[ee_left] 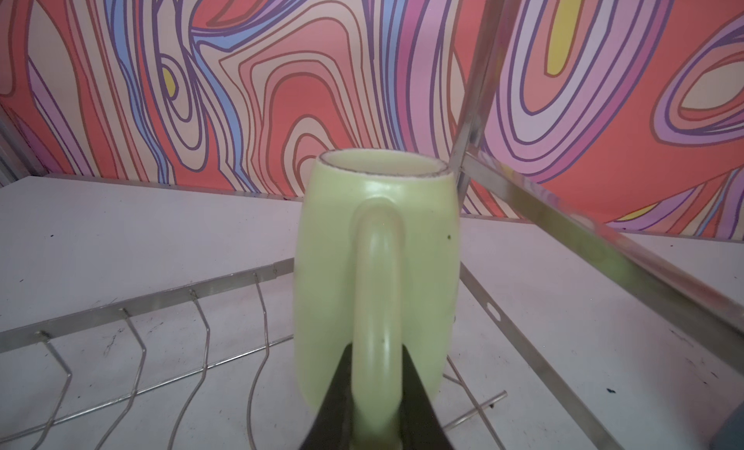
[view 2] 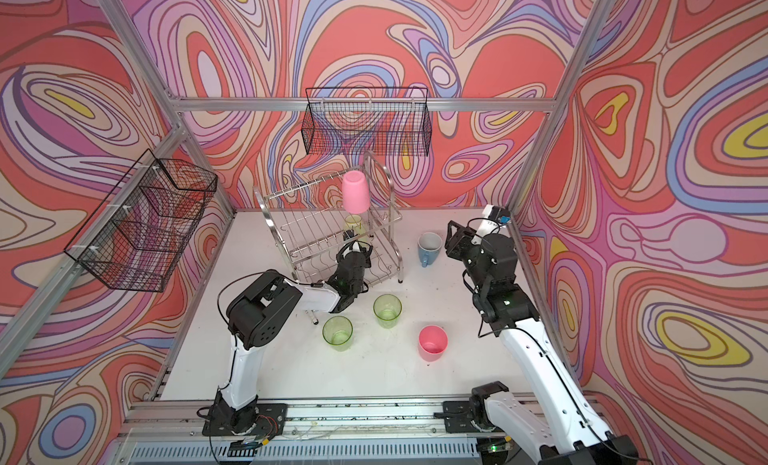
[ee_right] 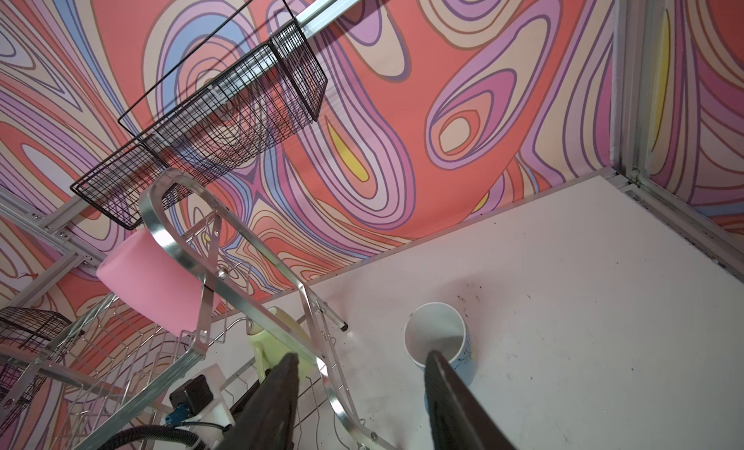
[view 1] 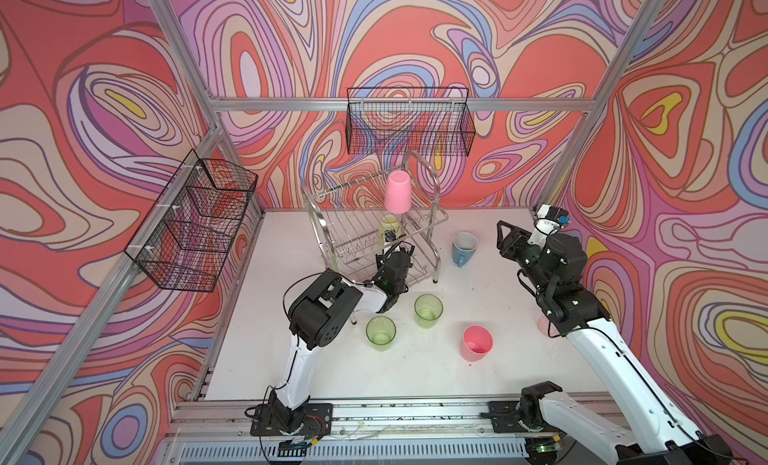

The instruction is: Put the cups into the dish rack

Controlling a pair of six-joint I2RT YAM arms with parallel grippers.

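**Left pincer gripping the pale-green mug by its handle, inside the rack**

The left arm is angling up from its mount at the bench's front edge and folding at a high elbow. Its forearm is stretching toward the far edge, nearly level, into the lower tier of the dish rack [view 1: 353, 226]. The left pincer [ee_left: 376, 349] is squeezing almost closed on the handle of the pale-green mug [ee_left: 334, 247] — one dark finger on each side of the loop. The mug is sitting mouth-up at the lower tier's right end, beneath the upturned pink tumbler [view 1: 398, 192] that is perching on the upper tier.

The right arm is leaning up along the bench's right edge, its wrist turning leftward. The right pincer [ee_right: 362, 371] is hanging about half open with nothing between its fingers. It is hovering beside the blue mug [view 1: 464, 246], which is standing upright toward the far right corner, apart from the rack.

A clear green cup [view 1: 380, 333] and a second clear green cup [view 1: 428, 311] are standing mid-bench, in front of the rack. An upright pink tumbler [view 1: 476, 343] is sitting to their right, toward the front edge.

In the left wrist view the mug's base is blurring out behind the fingers, so I cannot tell whether it is resting on the wires. In both top views, wires and the left wrist are covering most of the mug. A clear pinkish cup [view 1: 544, 323] is showing only as a sliver behind the right arm in a top view.
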